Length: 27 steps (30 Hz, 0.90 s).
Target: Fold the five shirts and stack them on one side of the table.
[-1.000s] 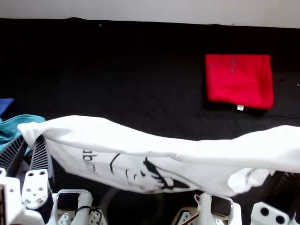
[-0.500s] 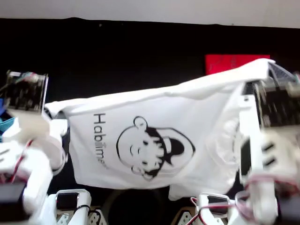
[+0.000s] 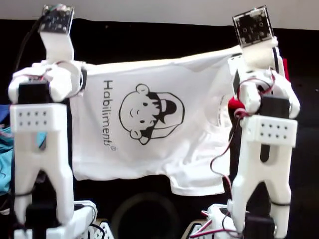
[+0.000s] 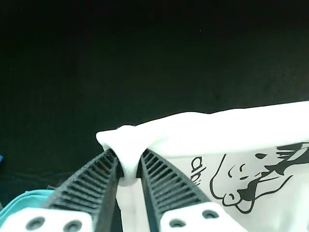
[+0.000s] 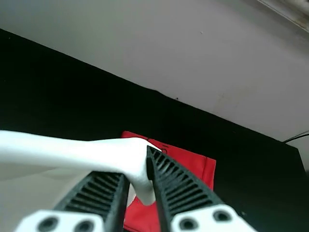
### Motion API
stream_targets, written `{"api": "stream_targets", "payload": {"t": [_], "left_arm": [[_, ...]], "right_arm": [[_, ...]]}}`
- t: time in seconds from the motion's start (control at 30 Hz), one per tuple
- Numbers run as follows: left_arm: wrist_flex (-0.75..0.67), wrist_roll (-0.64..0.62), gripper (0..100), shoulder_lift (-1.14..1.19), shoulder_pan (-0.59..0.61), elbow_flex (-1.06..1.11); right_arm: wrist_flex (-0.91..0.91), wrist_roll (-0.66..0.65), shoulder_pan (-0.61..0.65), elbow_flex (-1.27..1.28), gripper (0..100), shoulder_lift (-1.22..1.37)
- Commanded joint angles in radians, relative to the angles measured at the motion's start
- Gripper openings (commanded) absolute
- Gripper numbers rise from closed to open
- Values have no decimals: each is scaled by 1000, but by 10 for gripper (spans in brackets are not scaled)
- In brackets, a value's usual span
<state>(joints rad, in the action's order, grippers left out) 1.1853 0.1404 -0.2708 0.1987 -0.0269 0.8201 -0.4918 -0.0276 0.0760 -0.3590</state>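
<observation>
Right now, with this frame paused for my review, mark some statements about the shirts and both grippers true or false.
1. The white shirt hangs spread between the two arms, with its print facing the high view. True.
2. The left gripper is open and empty. False: it is shut on a bunched edge of the white shirt.
3. The right gripper pinches the white shirt. True.
4. A gripper holds the red shirt in the air. False: it lies folded on the black table.
5. The teal shirt lies on top of the red shirt. False: it sits apart, by the left arm's side.
</observation>
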Motion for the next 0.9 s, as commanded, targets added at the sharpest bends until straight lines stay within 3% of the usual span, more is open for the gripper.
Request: {"api": "stream_targets", "payload": {"t": [0.0,0.2,0.57,0.87], "left_arm": [[-5,0,8,150,21,-213],[81,0,8,344,21,-414],[89,2,8,657,21,-410],[262,2,8,714,19,-421]], "right_arm": [[-31,12,16,-165,6,84],[5,12,71,-240,6,189],[223,14,148,-156,6,463],[452,14,148,-137,6,470]]}}
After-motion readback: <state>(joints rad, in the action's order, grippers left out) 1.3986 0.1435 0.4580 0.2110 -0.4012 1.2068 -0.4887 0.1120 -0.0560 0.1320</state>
